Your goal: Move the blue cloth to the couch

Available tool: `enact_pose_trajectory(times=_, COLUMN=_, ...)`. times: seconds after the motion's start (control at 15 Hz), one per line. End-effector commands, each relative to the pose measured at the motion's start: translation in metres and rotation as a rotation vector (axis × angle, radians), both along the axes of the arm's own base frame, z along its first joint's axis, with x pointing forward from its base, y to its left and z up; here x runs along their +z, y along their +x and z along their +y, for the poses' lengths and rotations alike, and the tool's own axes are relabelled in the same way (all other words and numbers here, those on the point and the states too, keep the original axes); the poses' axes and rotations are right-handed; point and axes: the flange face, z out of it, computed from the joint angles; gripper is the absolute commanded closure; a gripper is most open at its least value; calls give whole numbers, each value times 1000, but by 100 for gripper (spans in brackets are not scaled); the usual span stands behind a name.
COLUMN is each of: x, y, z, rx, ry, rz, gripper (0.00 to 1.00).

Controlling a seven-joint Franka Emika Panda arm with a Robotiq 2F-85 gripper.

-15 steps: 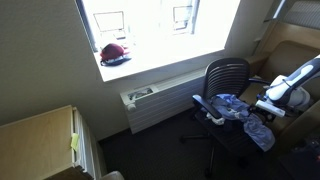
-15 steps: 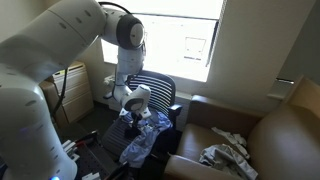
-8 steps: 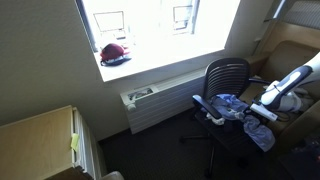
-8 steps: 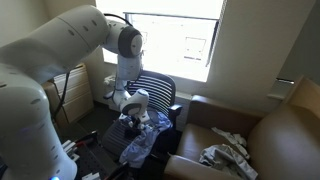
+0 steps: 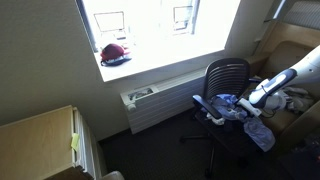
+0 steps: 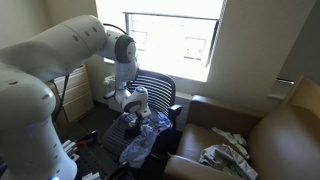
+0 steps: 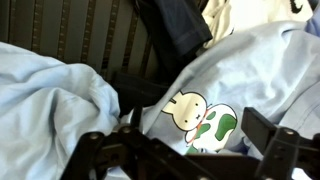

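The blue cloth (image 6: 140, 142) lies heaped on the black office chair (image 5: 226, 74) by the bright window (image 5: 140, 20), beside the tan couch (image 6: 272, 135). The gripper (image 7: 190, 150) hangs close over it, jaws wide, empty.

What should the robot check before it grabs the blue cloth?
1. The gripper is open: ok.
2. It is right above the blue cloth: ok.
3. The cloth is gripped: not ok, not yet.
4. The cloth is free of the chair: cannot tell, it drapes over the seat.
5. The couch has bare cushion beside the white cloth: ok.
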Motion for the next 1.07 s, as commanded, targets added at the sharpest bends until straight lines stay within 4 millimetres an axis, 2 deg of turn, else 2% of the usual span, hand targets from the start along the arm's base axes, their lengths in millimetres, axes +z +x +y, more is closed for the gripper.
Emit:
enact_pose_trajectory(times=0.0, x=-2, y=0, z=0, rx=0, ry=0, rz=3, gripper=0)
enact_pose_trajectory(times=0.07, x=-12, y=-4, z=-8, rx=-9, ry=-37, rz=15, gripper=0)
enact_pose_trajectory(times=0.33, x=-39, y=-3, z=-46, rx=-89, ry=-188, rz=-113, gripper=0)
enact_pose_trajectory(times=0.4, x=-25, y=-6, z=-37, rx=-53, ry=-130, rz=-58, gripper=0)
enact_pose_trajectory(times=0.53, x=-37, y=-8, z=-49, rx=-71, ry=-179, rz=-86, gripper=0)
enact_pose_trajectory(times=0.67, x=-43, y=-7, z=-48, rx=-82, ry=-159, rz=-69, gripper=0)
enact_pose_trajectory(times=0.73, x=-45, y=-7, z=-49, rx=-89, ry=-131, rz=-41, gripper=25)
enact_pose_trajectory(times=0.8, x=-48, y=-8, z=-50, rx=-98, ry=-113, rz=-16, gripper=27)
enact_pose_trajectory(times=1.0, x=-55, y=-9, z=-61, rx=-149, ry=-78, rz=40, gripper=47)
